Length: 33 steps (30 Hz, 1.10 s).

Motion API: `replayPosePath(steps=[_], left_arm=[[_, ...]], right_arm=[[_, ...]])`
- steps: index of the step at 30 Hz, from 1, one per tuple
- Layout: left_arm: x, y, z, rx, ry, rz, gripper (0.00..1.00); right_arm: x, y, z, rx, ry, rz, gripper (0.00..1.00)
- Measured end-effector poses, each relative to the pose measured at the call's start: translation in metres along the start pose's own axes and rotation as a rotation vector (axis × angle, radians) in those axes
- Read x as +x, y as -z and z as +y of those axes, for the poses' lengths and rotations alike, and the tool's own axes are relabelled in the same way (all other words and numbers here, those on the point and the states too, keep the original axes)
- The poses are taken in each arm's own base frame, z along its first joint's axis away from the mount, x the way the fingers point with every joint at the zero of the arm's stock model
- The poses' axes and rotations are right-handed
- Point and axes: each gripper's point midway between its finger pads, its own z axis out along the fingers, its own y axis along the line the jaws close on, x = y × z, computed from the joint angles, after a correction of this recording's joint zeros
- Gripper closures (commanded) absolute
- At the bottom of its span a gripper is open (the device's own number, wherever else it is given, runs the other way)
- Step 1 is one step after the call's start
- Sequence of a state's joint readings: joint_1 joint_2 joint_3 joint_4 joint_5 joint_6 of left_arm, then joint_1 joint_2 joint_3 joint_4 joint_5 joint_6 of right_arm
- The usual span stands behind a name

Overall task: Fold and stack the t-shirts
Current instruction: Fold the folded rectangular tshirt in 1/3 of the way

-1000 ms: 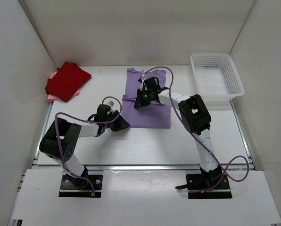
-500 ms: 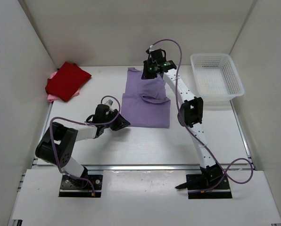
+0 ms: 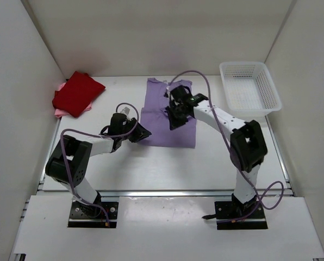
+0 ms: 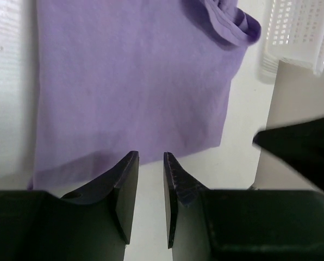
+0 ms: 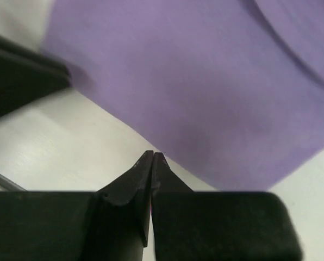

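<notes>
The lavender t-shirt [image 3: 162,128] lies partly folded in the middle of the table; it also shows in the left wrist view [image 4: 129,81] and the right wrist view [image 5: 216,81]. The dark red t-shirt [image 3: 78,92] lies folded at the far left on top of the pink t-shirt [image 3: 59,112], of which only an edge shows. My left gripper [image 3: 144,132] [image 4: 150,163] sits low at the lavender shirt's left near edge, jaws slightly apart and empty over bare table. My right gripper [image 3: 173,119] [image 5: 152,157] is above the shirt's middle, shut and empty.
A white mesh basket [image 3: 262,103] stands at the far right; it also shows in the left wrist view [image 4: 300,32]. White walls close in the table on the left, the back and the right. The right arm's link [image 3: 216,115] stretches over the shirt's right side.
My right gripper swung up to the shirt's far collar edge, then came back down over the shirt's middle. My left gripper rose a little and moved slightly toward the back.
</notes>
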<state>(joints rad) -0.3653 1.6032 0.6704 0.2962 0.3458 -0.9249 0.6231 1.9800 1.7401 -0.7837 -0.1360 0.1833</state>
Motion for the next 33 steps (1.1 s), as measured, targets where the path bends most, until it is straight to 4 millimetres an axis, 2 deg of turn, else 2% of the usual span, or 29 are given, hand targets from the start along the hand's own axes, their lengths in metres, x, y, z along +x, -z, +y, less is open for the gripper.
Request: replayPosePath(steps=[1,3,5,6,10,12,17,22,25,29,31,33], left_arm=[[-0.002,-0.004,0.002,-0.005,0.005,0.001,0.64],[-0.004,-0.010,0.008,-0.018,0.018,0.002,0.65],[-0.004,-0.013,0.015,-0.031,0.030,0.004,0.65],[-0.004,-0.016,0.021,-0.045,0.041,0.008,0.65],[-0.003,-0.021,0.036,-0.072,0.073,0.017,0.65],[-0.003,-0.022,0.042,-0.084,0.084,0.019,0.65],[-0.003,-0.021,0.044,-0.084,0.084,0.012,0.66],[-0.004,-0.020,0.045,-0.084,0.080,0.009,0.66],[-0.005,-0.016,0.044,-0.096,0.069,0.007,0.64],[-0.013,-0.001,0.028,-0.096,0.017,-0.034,0.63],[-0.021,0.007,0.013,-0.068,-0.005,-0.068,0.62],[-0.029,0.014,0.002,-0.040,-0.022,-0.097,0.63]], right_arm=[[0.018,0.003,-0.008,-0.017,-0.023,0.013,1.00],[0.034,-0.003,-0.030,-0.035,-0.084,0.018,1.00],[0.036,-0.018,-0.049,-0.042,-0.132,0.002,1.00],[0.037,-0.032,-0.065,-0.041,-0.168,-0.015,1.00],[0.035,-0.065,-0.092,-0.064,-0.247,-0.047,1.00],[0.028,-0.075,-0.100,-0.104,-0.287,-0.070,1.00],[-0.015,-0.089,-0.123,-0.127,-0.319,-0.185,1.00],[-0.047,-0.096,-0.149,-0.166,-0.393,-0.260,1.00],[-0.067,-0.095,-0.168,-0.157,-0.418,-0.308,1.00],[-0.073,-0.077,-0.177,-0.126,-0.423,-0.347,1.00],[-0.064,-0.057,-0.163,-0.115,-0.408,-0.353,1.00],[-0.057,-0.035,-0.135,-0.131,-0.375,-0.364,1.00]])
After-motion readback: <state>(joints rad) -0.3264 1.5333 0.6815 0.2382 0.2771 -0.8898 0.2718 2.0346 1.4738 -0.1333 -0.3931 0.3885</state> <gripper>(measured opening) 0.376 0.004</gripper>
